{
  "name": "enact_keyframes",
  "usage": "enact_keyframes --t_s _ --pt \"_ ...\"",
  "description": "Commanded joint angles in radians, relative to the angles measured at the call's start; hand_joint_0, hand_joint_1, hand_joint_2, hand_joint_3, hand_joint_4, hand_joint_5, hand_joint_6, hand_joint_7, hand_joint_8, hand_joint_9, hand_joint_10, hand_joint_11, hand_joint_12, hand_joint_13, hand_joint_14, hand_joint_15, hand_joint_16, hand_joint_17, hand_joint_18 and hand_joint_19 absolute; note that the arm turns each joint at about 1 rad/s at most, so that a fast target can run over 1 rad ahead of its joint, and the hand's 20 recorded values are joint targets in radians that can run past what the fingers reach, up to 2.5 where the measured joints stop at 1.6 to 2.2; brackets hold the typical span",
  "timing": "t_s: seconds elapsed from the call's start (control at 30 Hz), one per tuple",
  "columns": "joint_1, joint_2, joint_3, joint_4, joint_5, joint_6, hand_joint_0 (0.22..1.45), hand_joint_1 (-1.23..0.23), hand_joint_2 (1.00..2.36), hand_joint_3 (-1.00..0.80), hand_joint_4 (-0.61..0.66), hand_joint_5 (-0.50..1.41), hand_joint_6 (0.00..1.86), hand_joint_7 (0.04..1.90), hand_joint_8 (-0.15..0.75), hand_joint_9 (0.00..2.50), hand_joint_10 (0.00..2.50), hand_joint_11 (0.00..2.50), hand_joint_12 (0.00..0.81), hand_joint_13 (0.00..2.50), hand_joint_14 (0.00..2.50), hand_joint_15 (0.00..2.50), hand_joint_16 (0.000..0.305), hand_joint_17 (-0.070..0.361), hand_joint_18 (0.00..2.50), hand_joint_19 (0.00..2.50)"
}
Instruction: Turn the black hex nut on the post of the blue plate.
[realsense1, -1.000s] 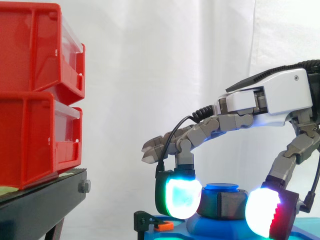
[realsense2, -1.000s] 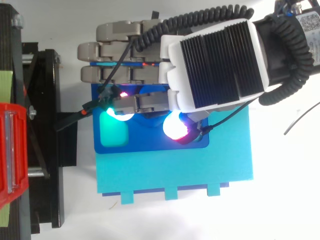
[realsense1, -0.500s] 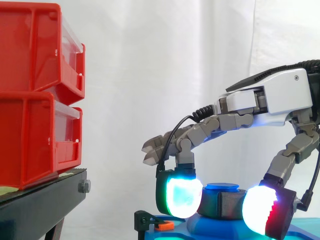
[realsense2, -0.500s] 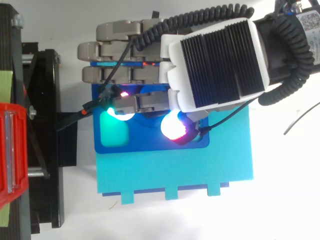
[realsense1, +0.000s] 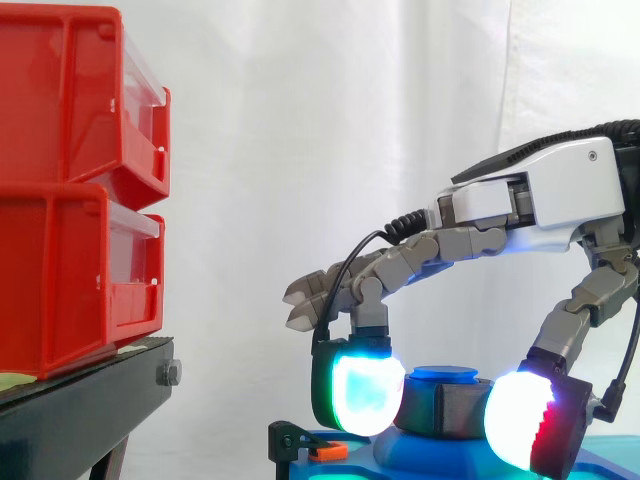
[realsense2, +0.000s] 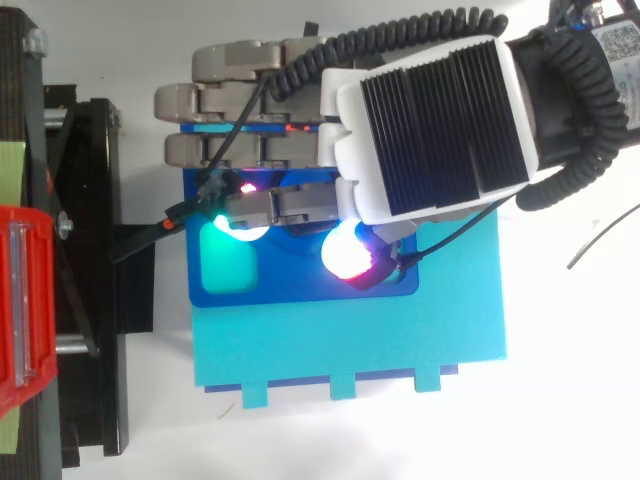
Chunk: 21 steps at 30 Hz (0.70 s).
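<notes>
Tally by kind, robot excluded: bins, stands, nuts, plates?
2 red bins
1 black stand
1 black hex nut
1 blue plate
1 turquoise plate under it
Total: 6

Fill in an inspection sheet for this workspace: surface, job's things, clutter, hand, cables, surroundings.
Surface: white tabletop, with the blue plate lying on it.
Job's things: black hex nut on the plate's blue-topped post.
Clutter: small black-and-orange clamp at the plate's edge.
Hand: hand above the post, two glowing pads pinching the nut from opposite sides.
Cables: coiled black cable at the wrist, thin black leads to the finger pads.
Surroundings: stacked red bins on a black stand; white curtain behind.
</notes>
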Motion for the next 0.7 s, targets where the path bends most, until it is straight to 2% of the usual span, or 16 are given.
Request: enact_keyframes --t_s 0.0,0.4,0.67 --pt "-0.001 0.001 0.000 -0.001 0.001 0.000 0.52 -0.82 1.01 -0.37 0.17 -0.17 0.50 1.11 0.207 0.25 0.00 0.07 0.330 0.05 0.00 0.07 0.050 0.113 0.00 0.20" --pt "-0.001 0.001 0.000 -0.004 -0.001 0.000 0.50 -0.80 1.01 -0.40 0.18 -0.17 0.50 1.11 0.212 0.25 0.00 0.06 0.337 0.05 0.00 0.07 0.052 0.116 0.00 0.21" --pt "0.000 0.000 0.000 -0.004 -0.006 0.002 0.43 -0.72 1.00 -0.50 0.21 -0.19 0.50 1.01 0.234 0.25 0.00 0.07 0.364 0.05 0.00 0.08 0.058 0.130 0.00 0.22"
